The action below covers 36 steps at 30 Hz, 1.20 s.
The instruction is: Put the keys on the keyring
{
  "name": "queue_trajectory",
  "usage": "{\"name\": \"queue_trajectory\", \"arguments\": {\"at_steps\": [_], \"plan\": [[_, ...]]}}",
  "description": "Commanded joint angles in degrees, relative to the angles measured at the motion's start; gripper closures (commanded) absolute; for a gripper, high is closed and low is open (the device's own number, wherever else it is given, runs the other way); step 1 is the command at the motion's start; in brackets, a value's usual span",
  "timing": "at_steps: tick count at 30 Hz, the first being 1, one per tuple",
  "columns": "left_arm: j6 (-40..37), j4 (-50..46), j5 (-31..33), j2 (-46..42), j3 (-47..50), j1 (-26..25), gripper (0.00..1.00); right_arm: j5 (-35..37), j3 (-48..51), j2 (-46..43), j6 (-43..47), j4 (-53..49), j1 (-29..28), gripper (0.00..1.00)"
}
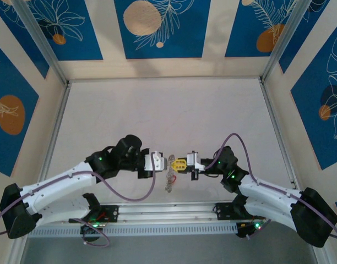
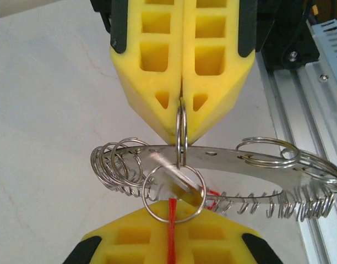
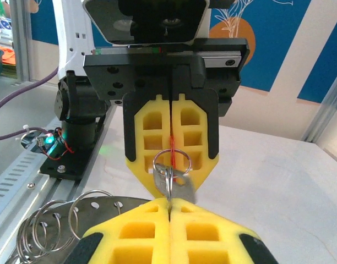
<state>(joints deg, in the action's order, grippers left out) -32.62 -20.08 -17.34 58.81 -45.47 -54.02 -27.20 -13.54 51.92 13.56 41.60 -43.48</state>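
Both grippers meet tip to tip above the table's near middle. My left gripper (image 1: 167, 163) (image 2: 172, 208) is shut on a thin red cord, which shows between the yellow fingers (image 3: 149, 143). A key's silvery shaft (image 2: 186, 186) (image 3: 180, 186) pokes through a small split ring (image 2: 152, 206) (image 3: 157, 158). My right gripper (image 1: 183, 164) (image 3: 169, 202) is shut on another small split ring (image 2: 181, 126) that hangs on the keyring (image 1: 169, 181) (image 2: 240, 159) (image 3: 102, 204), a wide flat perforated metal band carrying several loose rings. The keyring dangles below the grippers.
An aluminium rail (image 1: 168, 212) (image 2: 317, 88) runs along the near edge under both arms. Purple cables (image 1: 127, 195) loop by the left arm. The left arm's base and a lit board (image 3: 47, 144) stand behind the fingers. Frame posts (image 1: 58, 126) bound the table.
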Motion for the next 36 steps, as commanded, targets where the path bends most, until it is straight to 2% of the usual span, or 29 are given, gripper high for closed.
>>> {"name": "queue_trajectory", "arguments": {"at_steps": [1, 12, 13, 14, 16, 20, 25, 30, 36], "plan": [[-5.16, -9.55, 3.44, 1.64, -5.23, 0.45, 1.0, 1.05, -1.75, -1.04, 1.35, -4.26, 0.28, 1.0], [-8.99, -13.56, 3.29, 5.04, -10.86, 0.36, 1.0, 3.16, -2.63, 0.11, 1.41, -8.08, -0.46, 1.0], [-9.12, -13.54, 2.54, 5.15, -10.59, 0.4, 0.97, 3.46, -2.55, 0.06, 1.19, -7.61, -0.46, 1.0], [-8.93, -13.06, 2.0, 5.1, -9.86, 0.39, 0.89, 3.75, -2.26, 0.07, 0.76, -6.74, -0.42, 1.0], [-7.99, -10.82, 0.76, 4.75, -7.23, 0.48, 0.78, 3.74, -1.78, -0.23, 0.12, -4.79, -0.29, 1.0], [-4.49, -2.71, -7.0, 3.05, -0.12, 0.49, 0.59, 2.29, -1.49, -0.83, -0.55, -2.67, 0.13, 1.0], [2.7, 9.28, -8.91, 1.66, 5.97, 0.59, 0.51, -0.2, -1.4, -1.67, -0.09, -2.83, 0.98, 1.0], [5.7, 13.63, -6.27, 1.82, 7.73, 0.71, 0.46, -2.58, -1.31, -2.81, 0.1, -3.02, 1.95, 1.0], [8.19, 20.98, -6.76, 1.99, 10.66, 0.97, 0.43, -4.6, -1.05, -3.23, -0.2, -2.42, 2.18, 1.0]]}}
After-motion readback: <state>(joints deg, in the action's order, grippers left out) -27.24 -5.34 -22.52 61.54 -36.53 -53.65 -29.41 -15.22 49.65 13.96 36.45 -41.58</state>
